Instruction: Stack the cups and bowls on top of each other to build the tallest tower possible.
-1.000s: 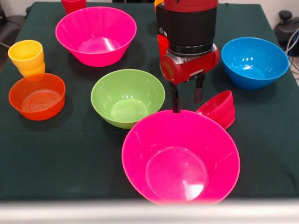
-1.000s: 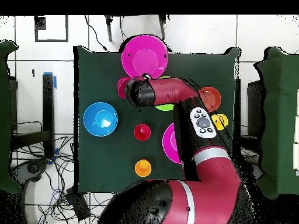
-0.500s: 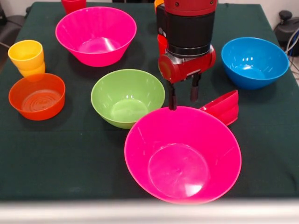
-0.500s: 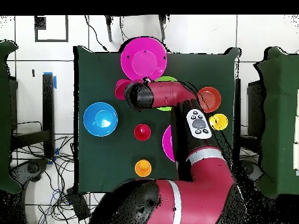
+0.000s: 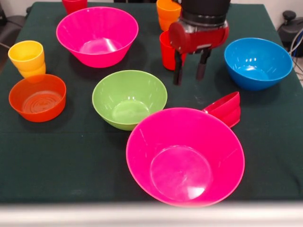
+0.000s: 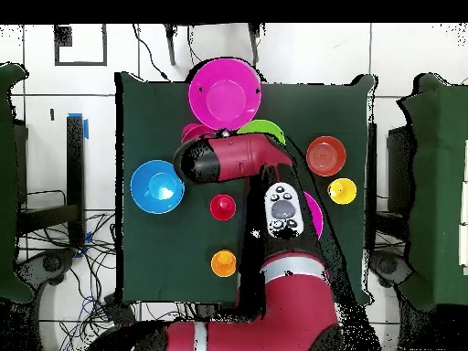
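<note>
— Since a second ago, what moved?
— Gripper rose off the near pink bowl, toward the red cup.
— Jaws?
— Parted, holding nothing.
— And that bowl?
— Shifted slightly; it sits upright on the tabletop, touching the tilted red bowl and green bowl.

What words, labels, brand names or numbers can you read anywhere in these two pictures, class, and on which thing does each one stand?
None can be read.
The bowls, such as the near pink bowl and the blue bowl, are plain plastic with no print.
The cups, such as the yellow cup, are plain too.
The control pad on the arm has buttons, but any marks on them are too small to read.
</note>
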